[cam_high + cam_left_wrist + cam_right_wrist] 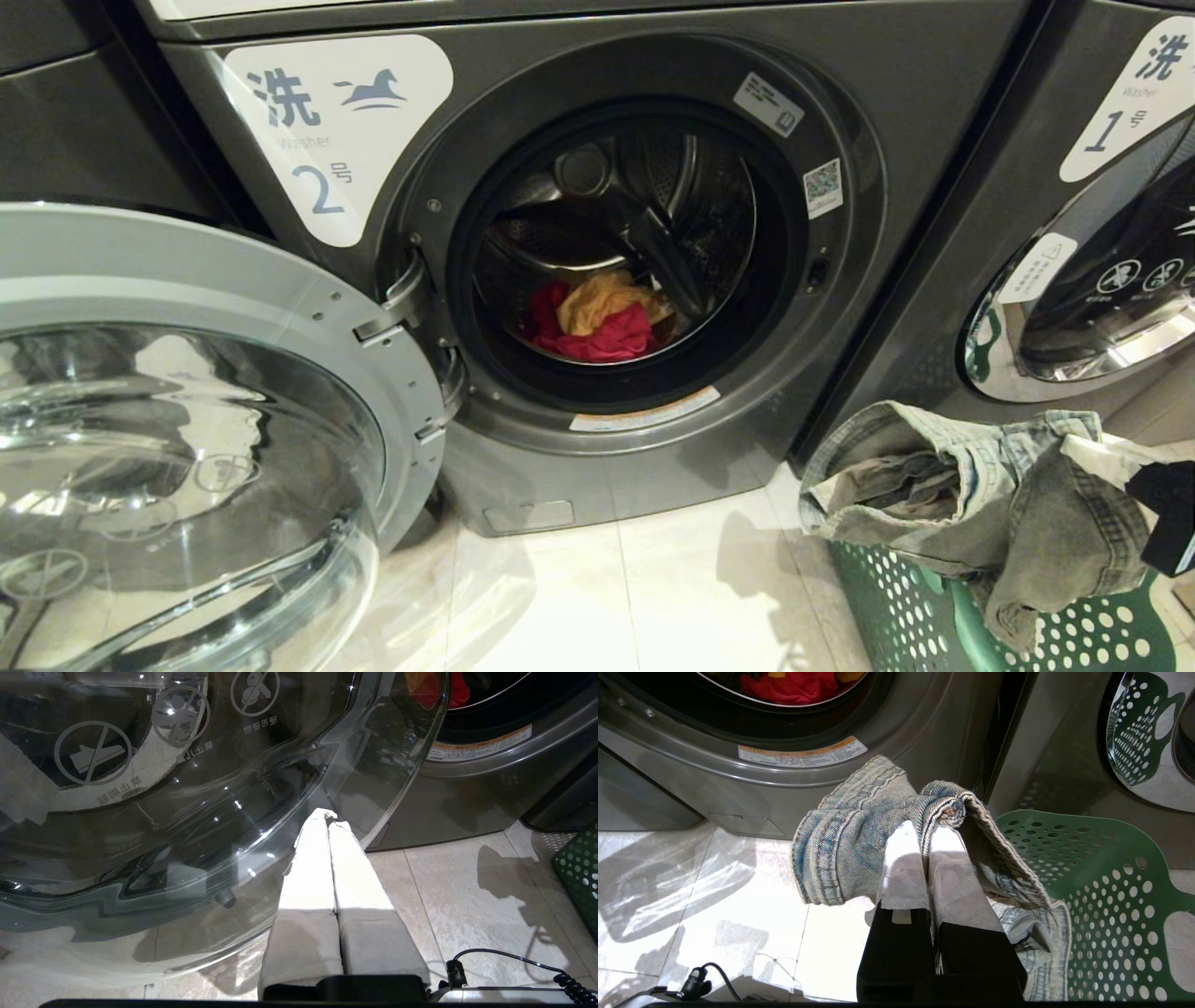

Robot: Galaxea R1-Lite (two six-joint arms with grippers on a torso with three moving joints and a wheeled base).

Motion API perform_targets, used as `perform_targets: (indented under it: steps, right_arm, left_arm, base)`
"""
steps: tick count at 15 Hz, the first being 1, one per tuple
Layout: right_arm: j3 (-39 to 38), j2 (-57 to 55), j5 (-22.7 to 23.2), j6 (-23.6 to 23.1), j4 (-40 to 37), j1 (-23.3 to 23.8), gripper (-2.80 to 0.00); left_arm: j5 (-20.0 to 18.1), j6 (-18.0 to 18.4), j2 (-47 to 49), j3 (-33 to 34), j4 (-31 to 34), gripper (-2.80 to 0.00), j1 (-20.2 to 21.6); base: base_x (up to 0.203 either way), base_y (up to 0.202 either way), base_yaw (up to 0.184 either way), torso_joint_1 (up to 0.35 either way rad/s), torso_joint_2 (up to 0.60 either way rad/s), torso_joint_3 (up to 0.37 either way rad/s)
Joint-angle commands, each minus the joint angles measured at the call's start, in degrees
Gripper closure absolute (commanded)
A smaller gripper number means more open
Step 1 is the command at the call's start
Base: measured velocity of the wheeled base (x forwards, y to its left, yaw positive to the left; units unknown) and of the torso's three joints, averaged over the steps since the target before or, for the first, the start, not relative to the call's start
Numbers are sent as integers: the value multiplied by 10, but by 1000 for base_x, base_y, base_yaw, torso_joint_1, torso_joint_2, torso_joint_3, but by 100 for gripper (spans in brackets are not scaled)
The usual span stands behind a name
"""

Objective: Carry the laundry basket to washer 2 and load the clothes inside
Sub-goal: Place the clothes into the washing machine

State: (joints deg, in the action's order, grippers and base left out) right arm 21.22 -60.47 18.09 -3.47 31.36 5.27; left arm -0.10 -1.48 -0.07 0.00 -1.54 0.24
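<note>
Door: glass, chrome-rimmed, swung fully open at far left, hinged on the left side of washer 2.

Left gripper: low beside the open door, above the floor; jaws pressed together, holding nothing.

Washer 2: dark grey front-loader, white label with a horse and "2" at upper left of the opening. The drum faced the camera.

Red garment and yellow garment: bunched at the bottom of the drum, yellow lying on top of red.

Jeans: faded denim, lifted over the basket, right of washer 2. Long axis ran roughly level, left to right in the head view; the open end faced left, toward the washer, and a folded part drooped down over the basket rim.

Right gripper: jaws pinching a fold of the jeans.

Basket: green, perforated, on the floor in front of washer 1, whose door was closed.
</note>
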Motion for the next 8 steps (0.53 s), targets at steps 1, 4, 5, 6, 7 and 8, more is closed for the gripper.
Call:
perform_targets:
  steps: [1, 4, 5, 6, 7, 8]
  right_arm:
    - [0, -1, 2, -1, 2, 0, 0]
    - [-1, -1, 2, 0, 2, 1, 0]
    - [-1, -1, 2, 0, 2, 0, 0]
    - [-2, -1, 2, 0, 2, 0, 0]
    - [-2, -2, 3, 0, 2, 0, 0]
    - [-2, -2, 3, 0, 2, 0, 0]
  left_arm:
    - [0, 0, 0, 6, 0, 0, 0]
    - [0, 0, 1, 6, 0, 0, 0]
    - [0, 0, 0, 6, 0, 0, 0]
    - [0, 0, 0, 6, 0, 0, 0]
    - [0, 0, 0, 6, 0, 0, 0]
    - [0, 0, 0, 6, 0, 0, 0]
  base:
    - [0, 0, 0, 0, 0, 0]
    - [0, 0, 0, 0, 0, 0]
    - [0, 0, 0, 0, 0, 0]
    - [0, 0, 0, 0, 0, 0]
    - [0, 0, 0, 0, 0, 0]
    - [0, 0, 0, 0, 0, 0]
